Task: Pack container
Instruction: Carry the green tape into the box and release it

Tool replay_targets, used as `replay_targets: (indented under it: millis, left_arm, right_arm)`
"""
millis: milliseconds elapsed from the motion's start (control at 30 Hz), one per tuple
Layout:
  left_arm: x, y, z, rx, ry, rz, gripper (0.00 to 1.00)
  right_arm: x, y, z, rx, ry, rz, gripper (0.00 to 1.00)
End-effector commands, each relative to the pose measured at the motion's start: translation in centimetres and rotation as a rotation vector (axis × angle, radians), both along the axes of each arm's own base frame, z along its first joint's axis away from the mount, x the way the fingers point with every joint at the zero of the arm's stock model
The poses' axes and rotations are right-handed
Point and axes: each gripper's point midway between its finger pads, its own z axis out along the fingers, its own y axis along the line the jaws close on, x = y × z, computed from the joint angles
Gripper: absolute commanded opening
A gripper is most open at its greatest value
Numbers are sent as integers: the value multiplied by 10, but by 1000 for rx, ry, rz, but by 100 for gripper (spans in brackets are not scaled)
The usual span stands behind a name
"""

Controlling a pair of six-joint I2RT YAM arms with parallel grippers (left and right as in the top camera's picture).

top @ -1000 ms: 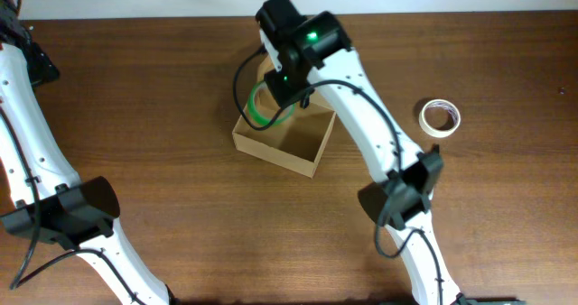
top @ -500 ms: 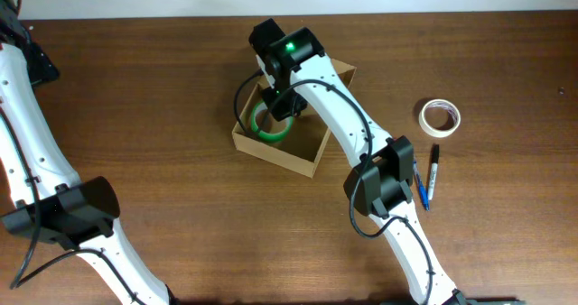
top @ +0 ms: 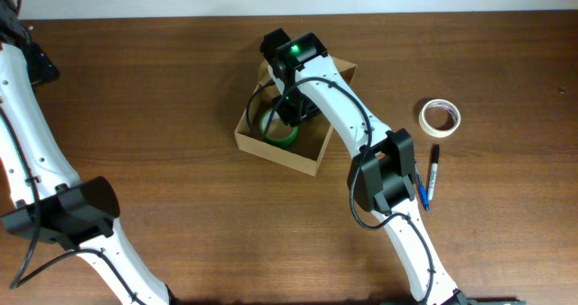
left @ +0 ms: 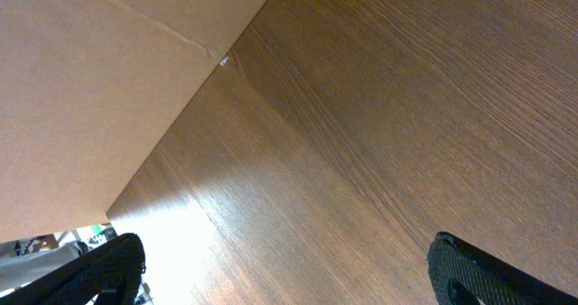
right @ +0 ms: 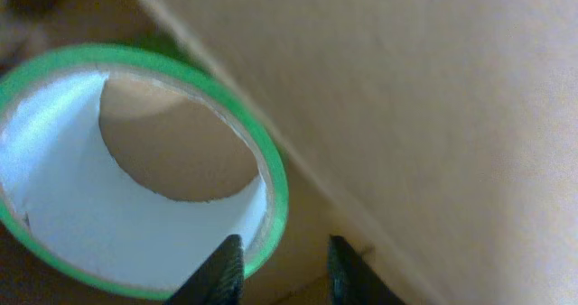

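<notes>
The container (top: 271,152) is an open brown cardboard box at the table's middle back, its flap lid raised on the far side. A green tape roll (top: 275,134) lies inside it. My right gripper (top: 291,115) reaches down into the box. In the right wrist view its fingers (right: 284,273) straddle the wall of the green roll (right: 54,206) with a clear gap, one finger inside the ring, the other beside the box wall (right: 406,115). My left gripper (left: 289,273) is open and empty over bare wood.
A white tape roll (top: 440,116) lies on the table at the right. A black marker (top: 433,170) and a blue pen (top: 421,192) lie below it. A beige surface (left: 81,88) fills the upper left of the left wrist view.
My right gripper has come down into the box with the green roll. The roll now rests lower in the box and the jaws stand apart around its wall. The left arm is still.
</notes>
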Motion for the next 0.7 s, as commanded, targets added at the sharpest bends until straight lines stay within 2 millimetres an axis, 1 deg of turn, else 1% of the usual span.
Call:
replay_targets:
  millis: [0,67,133,167,233,300,333,367,400,433,467,500,533,567,600,633,667]
  left_arm:
    - [-1,0,3,2,-4,-9,100]
    - [-1,0,3,2,-4,-9,100]
    - [-1,0,3,2,-4,-9,100]
    - [-1,0,3,2,-4,-9,100]
    - [-1,0,3,2,-4,-9,100]
    - [-1,0,3,2,-4,-9,100]
    - [-1,0,3,2,-4,-9,100]
    - [-1,0,3,2,-4,-9,100]
    - [-1,0,3,2,-4,-9,100]
    - [-1,0,3,2,-4,-9,100]
    - [-1,0,3,2,-4,-9,100]
    - [-1,0,3,2,-4,-9,100]
    - [-1,0,3,2,-4,-9,100]
    - [-1,0,3,2,-4,-9,100]
    - [-1,0,3,2,-4,-9,100]
    - [-1,0,3,2,-4,-9,100]
    - [-1,0,3,2,-4,-9,100]
  right_arm:
    - [10,-4,57,22,-126,36,38]
    - [12,-16,93,14,-203,36,39]
    - [11,-26,132,44,-273,36,43]
    - [11,-41,166,67,-339,9,44]
    - [9,-65,203,88,-411,-34,45]
    - [7,-98,241,111,-492,-105,47]
    - [5,-118,260,121,-534,-156,49]
    - [3,-134,273,127,-564,-194,49]
    - [0,-166,293,130,-616,-282,50]
    - [-2,-192,304,126,-646,-347,50]
    - [-4,-213,310,117,-663,-401,50]
    - [-6,-240,312,102,-671,-483,50]
    - [-7,-274,307,76,-660,-580,50]
    - [-8,-293,300,57,-642,-627,51]
    - [-10,-315,287,32,-610,-691,52]
    - [-12,-331,274,15,-574,-745,52]
    - [-14,-343,261,3,-536,-789,52]
